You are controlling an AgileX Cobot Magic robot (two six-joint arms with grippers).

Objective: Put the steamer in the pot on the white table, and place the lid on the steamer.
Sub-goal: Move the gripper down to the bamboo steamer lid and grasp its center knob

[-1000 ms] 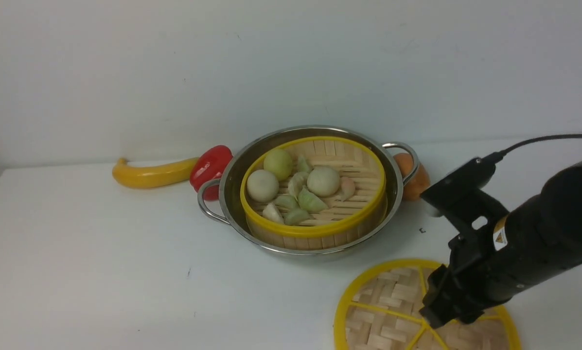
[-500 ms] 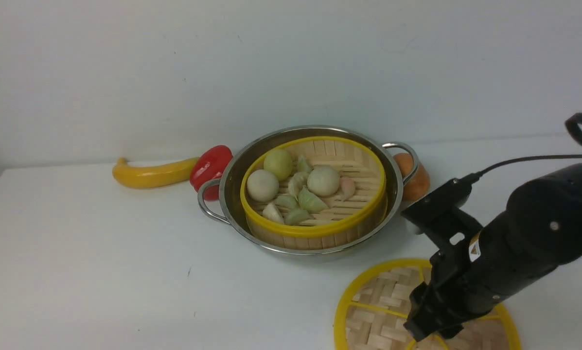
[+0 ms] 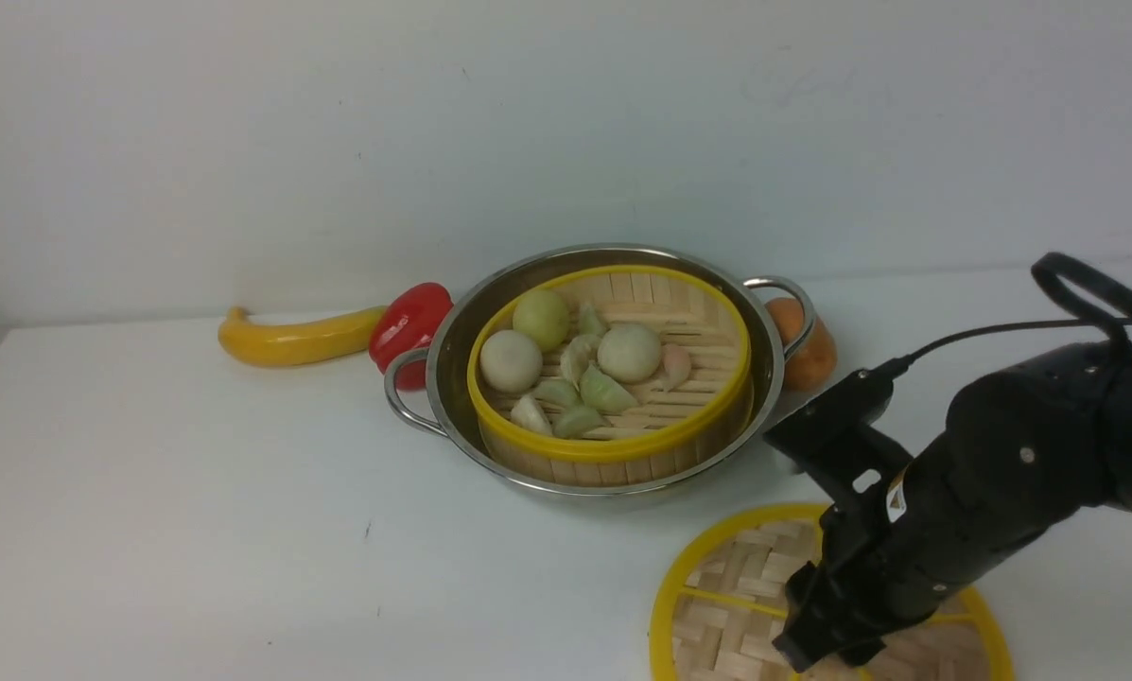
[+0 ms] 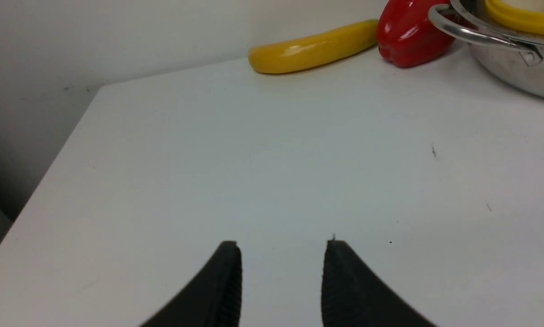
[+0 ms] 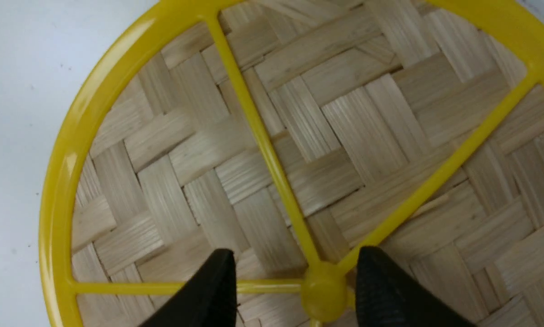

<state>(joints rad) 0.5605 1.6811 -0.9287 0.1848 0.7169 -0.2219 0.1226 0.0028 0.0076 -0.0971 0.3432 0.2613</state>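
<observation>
The steamer [image 3: 613, 449], holding pale buns and dumplings, sits inside the steel pot [image 3: 447, 364] at the back middle of the white table [image 3: 197, 492]. The lid [image 3: 726, 605] lies flat on the table near the front right, partly cut off by the frame edge. My right gripper [image 3: 811, 653] hangs low over the lid's middle. In the right wrist view the right gripper [image 5: 296, 251] is open, its fingertips on either side of the yellow centre knob [image 5: 324, 290], which lies closer to one finger. My left gripper [image 4: 283, 244] is open over bare table [image 4: 299, 136], with nothing between its fingers.
A yellow banana [image 3: 291, 340] and a red pepper [image 3: 409, 322] lie left of the pot, against the wall. An orange fruit [image 3: 807, 355] sits behind the pot's right handle [image 3: 788, 288]. The table's left edge [image 4: 62, 150] shows in the left wrist view.
My right arm has come down and shifted left over the lid, its fingers now lower over the lid's centre. The pot, steamer and lid have not moved.
</observation>
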